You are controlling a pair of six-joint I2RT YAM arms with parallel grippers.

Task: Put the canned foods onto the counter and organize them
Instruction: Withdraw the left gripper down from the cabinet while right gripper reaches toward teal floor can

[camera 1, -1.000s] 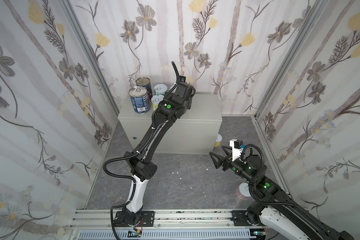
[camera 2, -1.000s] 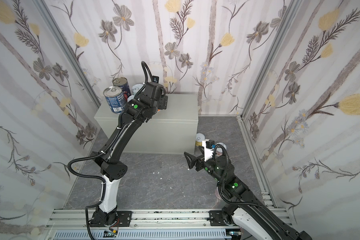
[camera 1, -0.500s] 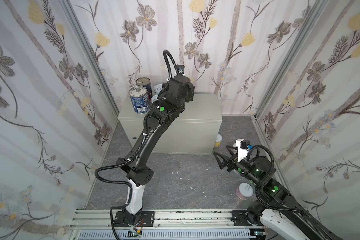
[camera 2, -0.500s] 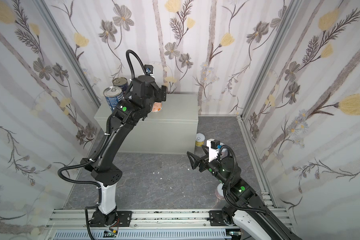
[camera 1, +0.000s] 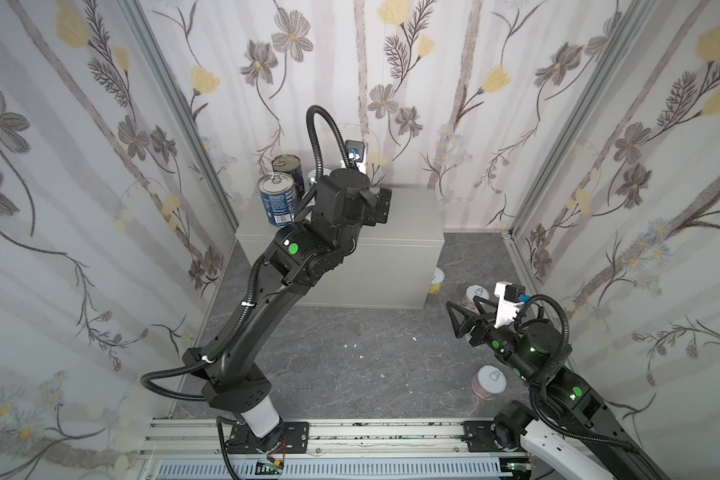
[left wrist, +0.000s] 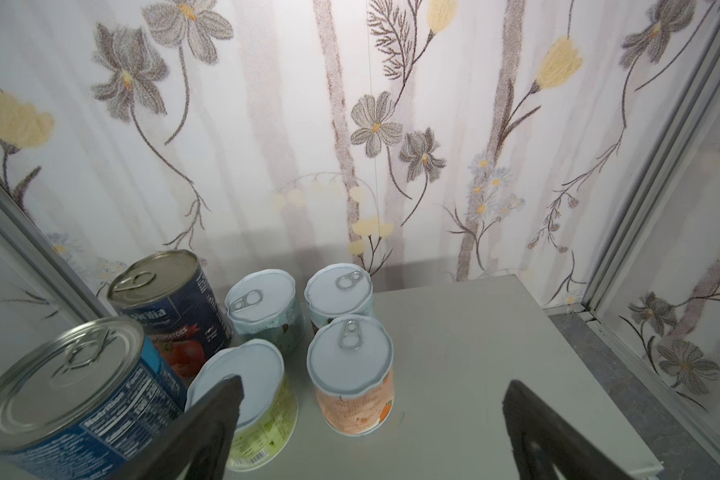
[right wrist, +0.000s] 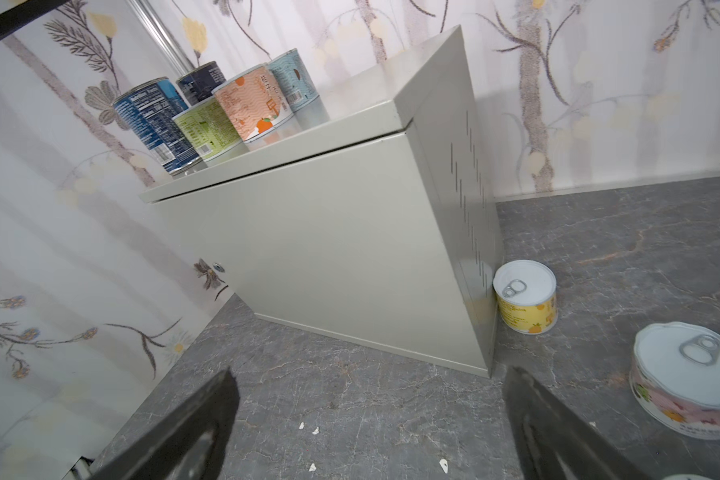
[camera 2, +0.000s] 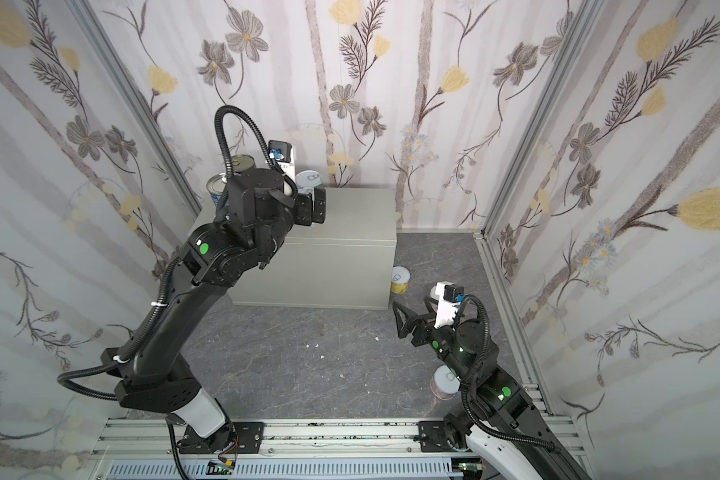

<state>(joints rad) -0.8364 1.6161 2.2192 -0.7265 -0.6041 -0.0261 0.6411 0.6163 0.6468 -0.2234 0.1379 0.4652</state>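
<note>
Between placements, I judge. Left fingers gape wide, empty, above the table; six cans stand at its 10 o'clock corner. Right fingers, wide and empty, should next straddle the yellow can on the floor at the table's 4 o'clock. Top views hide most of them; the left wrist view shows all six.

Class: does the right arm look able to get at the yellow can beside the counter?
Probably yes: the right gripper is open and nothing stands between it and the yellow can, though the counter wall crowds one side.
</note>
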